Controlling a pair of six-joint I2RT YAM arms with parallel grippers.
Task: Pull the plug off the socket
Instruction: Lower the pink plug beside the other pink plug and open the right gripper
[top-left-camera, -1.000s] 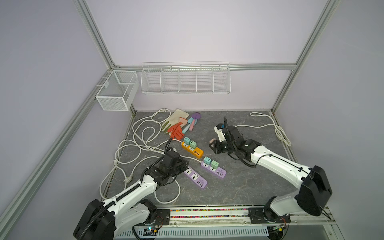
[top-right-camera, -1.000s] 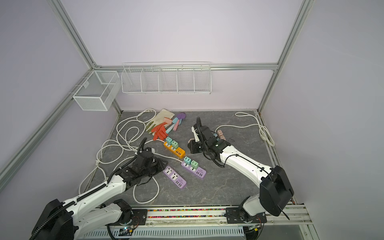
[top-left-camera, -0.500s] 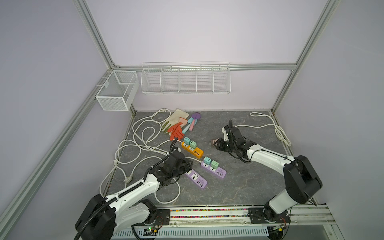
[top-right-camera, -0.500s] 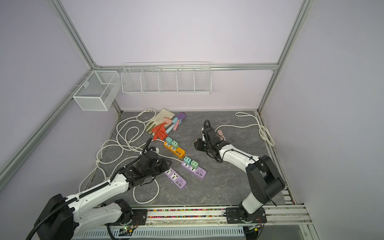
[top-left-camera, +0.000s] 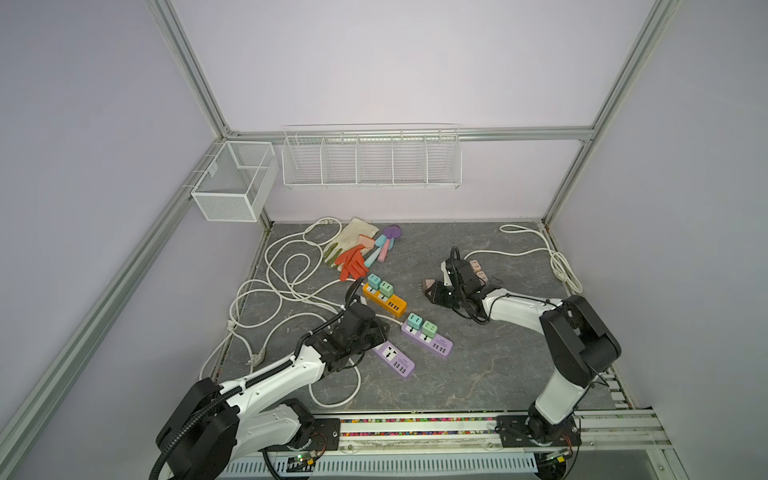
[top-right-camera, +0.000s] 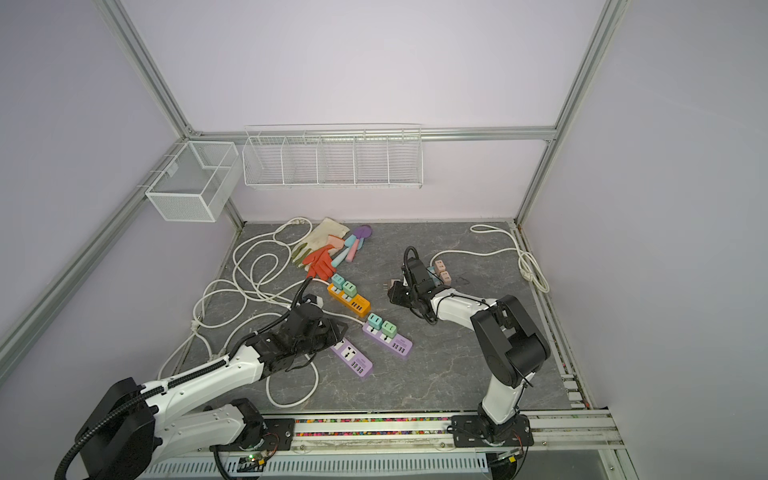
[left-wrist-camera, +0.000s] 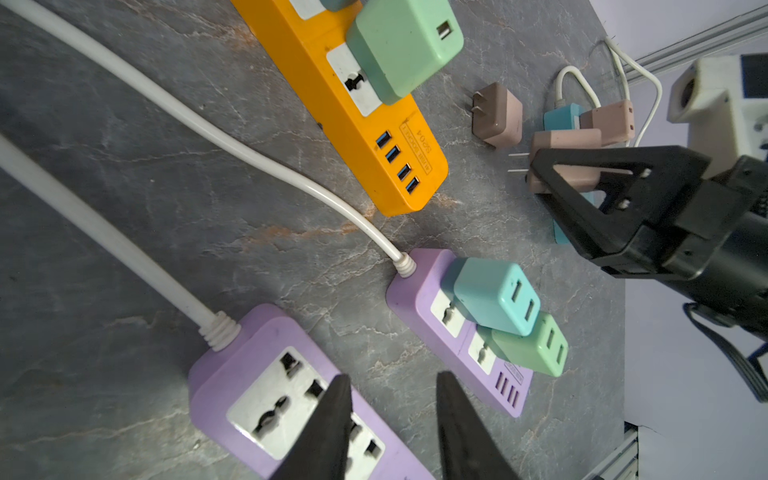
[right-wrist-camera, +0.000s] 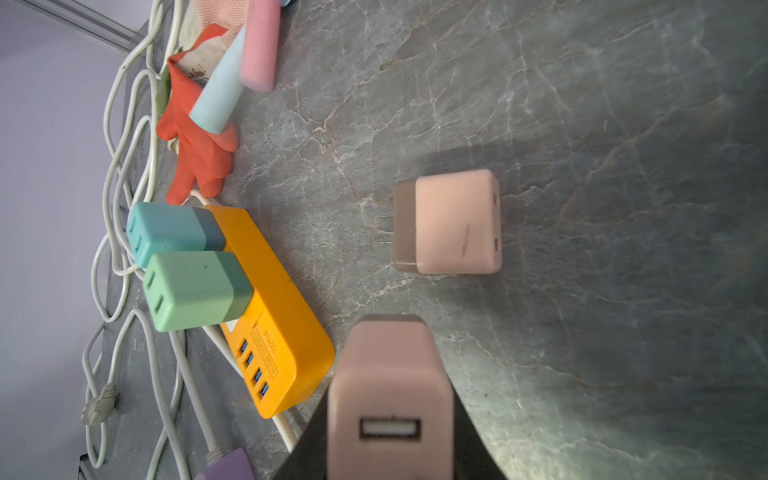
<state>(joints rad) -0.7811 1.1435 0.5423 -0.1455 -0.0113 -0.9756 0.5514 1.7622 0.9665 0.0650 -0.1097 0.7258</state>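
On a grey stone-look table (top-left-camera: 478, 382), a white left arm (top-left-camera: 270, 378) and a white right arm (top-left-camera: 515, 309), amid loops of white cord (top-left-camera: 286, 266) and several power strips. Near the middle, the landmark: an orange strip (top-left-camera: 384, 300) with a teal plug (top-left-camera: 374, 280) and a green plug (top-left-camera: 386, 288) seated in it. Nearer the arm bases than the orange strip, a loaded purple strip (top-left-camera: 440, 345) with both sockets filled. Beside that, a bare purple strip (top-left-camera: 395, 358) with sockets empty. Well to the right of the orange strip in both top views, a blue strip (left-wrist-camera: 559, 118), mostly hidden.

Left gripper (left-wrist-camera: 392, 395): low over the bare purple strip, jaws a little apart, nothing between them. Right gripper (top-left-camera: 435, 292): between the orange strip and the blue strip, clamped on a pink plug (right-wrist-camera: 388, 374), the thing to be pulled. Both prongs (left-wrist-camera: 518, 163) bare, in no socket. On the table between the same two strips, a loose plug (right-wrist-camera: 451, 222) of like colour, lying on its side.

Step in hand, by the look of it: pull finished, put-down pending. Next move, likely: lowering the pink plug onto bare table beside the loose plug, then parting the jaws without knocking the loose plug or the orange strip.
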